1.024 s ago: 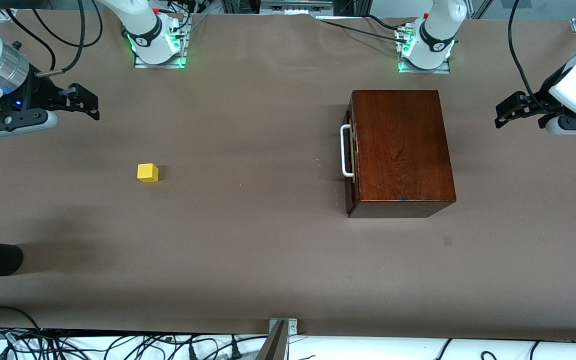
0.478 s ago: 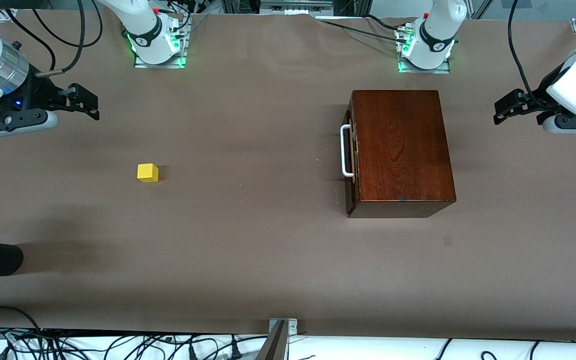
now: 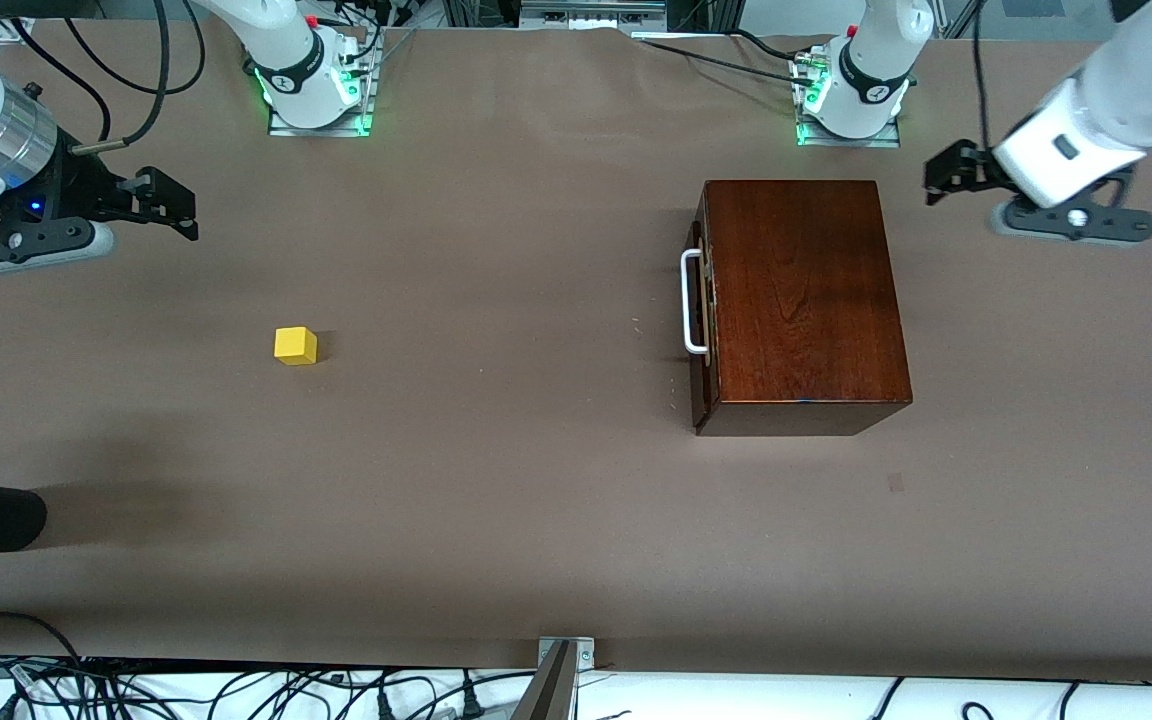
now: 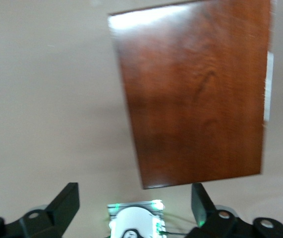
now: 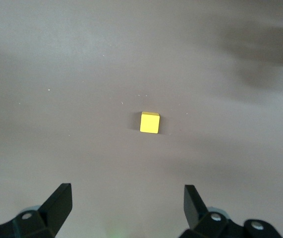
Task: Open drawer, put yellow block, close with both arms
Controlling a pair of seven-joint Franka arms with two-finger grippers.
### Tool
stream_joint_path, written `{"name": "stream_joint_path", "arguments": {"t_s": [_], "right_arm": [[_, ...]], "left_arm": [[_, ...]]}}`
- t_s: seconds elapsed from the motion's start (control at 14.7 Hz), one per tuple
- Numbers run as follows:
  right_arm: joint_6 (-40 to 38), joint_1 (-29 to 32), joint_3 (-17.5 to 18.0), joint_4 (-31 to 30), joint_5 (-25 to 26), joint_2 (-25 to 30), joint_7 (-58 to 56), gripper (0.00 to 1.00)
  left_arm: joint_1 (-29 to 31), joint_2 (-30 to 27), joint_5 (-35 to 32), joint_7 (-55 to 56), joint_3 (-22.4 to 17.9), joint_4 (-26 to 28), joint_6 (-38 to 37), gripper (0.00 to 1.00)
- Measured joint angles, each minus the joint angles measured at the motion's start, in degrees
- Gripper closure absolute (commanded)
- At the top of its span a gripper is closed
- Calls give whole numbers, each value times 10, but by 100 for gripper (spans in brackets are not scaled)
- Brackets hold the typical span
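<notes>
brown table point(image 3: 496, 500): only left wrist view shows left gripper point(image 4: 134, 206) spread.

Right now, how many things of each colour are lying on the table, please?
Yellow: 1, the yellow block
Dark reddish-brown: 1, the wooden box holding the drawer, shut, with a white handle
Black: 1, the cylinder at the left edge
Total: 3

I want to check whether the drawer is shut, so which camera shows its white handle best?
The front view: the whole white handle shows against the drawer front, which sits flush in the wooden box. The left wrist view catches only a blurred white sliver at the box's edge. The right wrist view shows none of it, only the yellow block.
</notes>
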State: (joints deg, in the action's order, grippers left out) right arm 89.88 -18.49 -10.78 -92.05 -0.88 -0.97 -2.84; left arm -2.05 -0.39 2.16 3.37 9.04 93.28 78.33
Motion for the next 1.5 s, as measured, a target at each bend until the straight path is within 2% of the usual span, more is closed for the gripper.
{"name": "stream_joint_path", "arguments": {"t_s": [0.2, 0.48, 0.68, 0.82, 1.23, 1.5], "right_arm": [[0, 0, 0, 0, 0, 0, 0, 0], [0, 1, 0, 0, 0, 0, 0, 0], [0, 1, 0, 0, 0, 0, 0, 0], [0, 1, 0, 0, 0, 0, 0, 0], [0, 1, 0, 0, 0, 0, 0, 0], [0, 1, 0, 0, 0, 0, 0, 0]], "left_arm": [[-1, 39, 31, 30, 37, 0, 31, 0], [-20, 117, 33, 168, 104, -29, 80, 0], [-82, 182, 31, 260, 109, -75, 114, 0], [-114, 210, 17, 287, 110, -80, 140, 0], [-175, 272, -51, 399, 111, -75, 187, 0], [-208, 284, -118, 455, 112, -35, 226, 0]]}}
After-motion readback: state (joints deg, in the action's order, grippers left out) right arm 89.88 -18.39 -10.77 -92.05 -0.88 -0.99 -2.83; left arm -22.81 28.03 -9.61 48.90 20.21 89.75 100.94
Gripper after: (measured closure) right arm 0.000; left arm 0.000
